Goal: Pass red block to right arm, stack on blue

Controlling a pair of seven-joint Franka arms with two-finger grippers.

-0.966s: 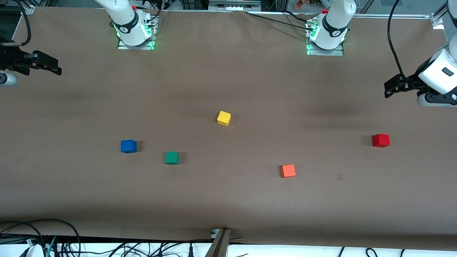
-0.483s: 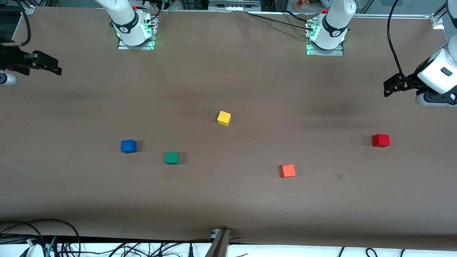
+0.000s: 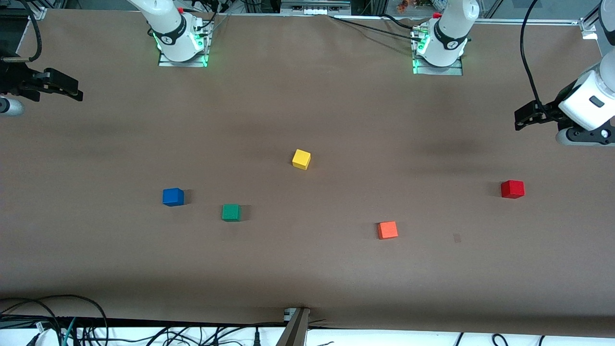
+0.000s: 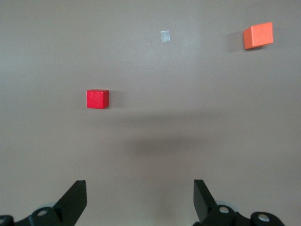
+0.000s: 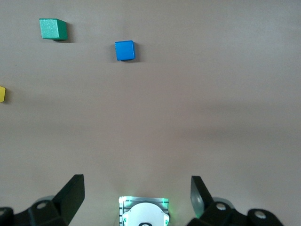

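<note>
The red block point(image 3: 512, 189) lies on the brown table at the left arm's end; it also shows in the left wrist view point(image 4: 97, 99). The blue block point(image 3: 173, 197) lies toward the right arm's end, beside a green cube; it also shows in the right wrist view point(image 5: 124, 50). My left gripper point(image 3: 521, 118) is open and empty, up in the air over bare table at the left arm's end, apart from the red block; its jaws stand wide in its wrist view point(image 4: 140, 200). My right gripper point(image 3: 72, 91) is open and empty, waiting at the table's other end point(image 5: 136, 197).
A yellow cube point(image 3: 301, 159) lies mid-table. A green cube point(image 3: 231, 212) lies beside the blue block. An orange-red cube point(image 3: 387, 230) lies nearer to the front camera than the red block. A small grey mark point(image 3: 457, 237) is on the table. Cables run along the front edge.
My left gripper has shifted slightly toward the table's middle. The right arm and all cubes have not moved.
</note>
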